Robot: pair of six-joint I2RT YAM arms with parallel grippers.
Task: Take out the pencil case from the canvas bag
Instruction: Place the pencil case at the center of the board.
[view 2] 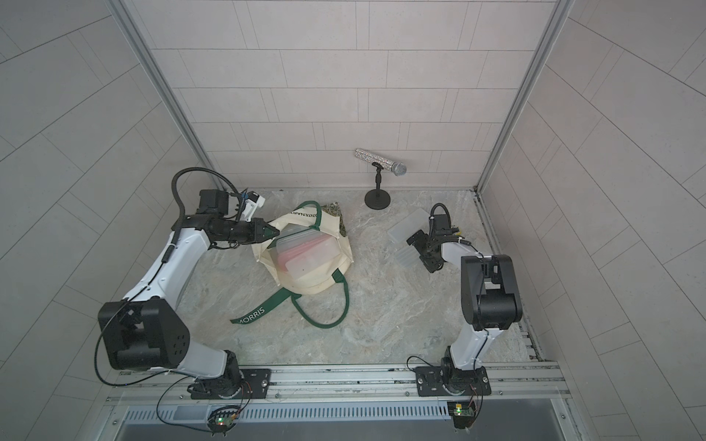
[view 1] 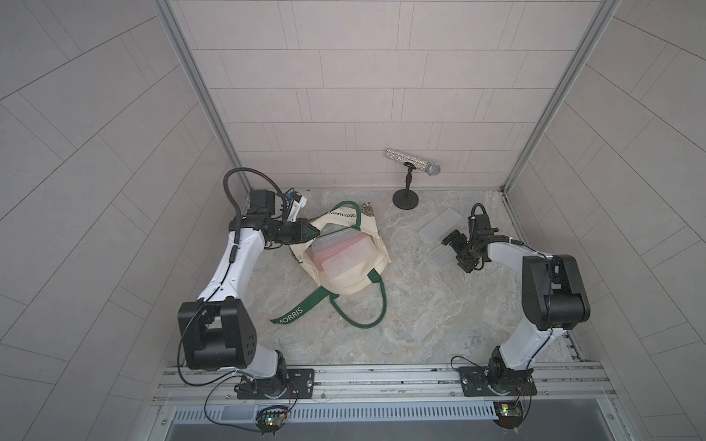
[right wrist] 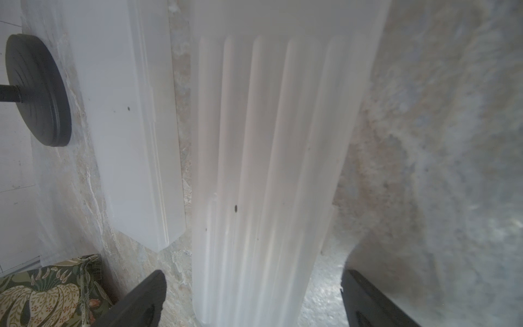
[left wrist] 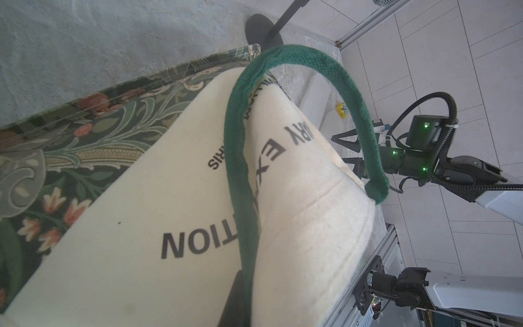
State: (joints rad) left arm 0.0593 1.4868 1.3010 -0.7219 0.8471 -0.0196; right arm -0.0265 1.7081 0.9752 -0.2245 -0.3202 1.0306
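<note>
The cream canvas bag (view 1: pixel 351 282) (view 2: pixel 305 284) lies at the table's centre with its mouth held open. Several translucent pencil cases (view 1: pixel 342 256) (view 2: pixel 303 254), pink and clear, are stacked inside it. My left gripper (view 1: pixel 315 231) (view 2: pixel 276 231) is shut on the bag's far-left rim by the green handle (left wrist: pixel 240 158). On the table to the right lies a ribbed translucent pencil case (view 1: pixel 439 257) (view 2: pixel 405 257) (right wrist: pixel 268 141). My right gripper (view 1: pixel 456 254) (view 2: pixel 420 254) (right wrist: pixel 253 273) straddles it, open, with a gap on each side.
A smooth translucent case (view 1: pixel 439 225) (right wrist: pixel 121 113) lies just beyond the ribbed one. A glittery microphone (view 1: pixel 412 162) on a black stand (view 1: pixel 405 199) is at the back wall. The green "MORRIS" strap (view 1: pixel 292 315) trails toward the front.
</note>
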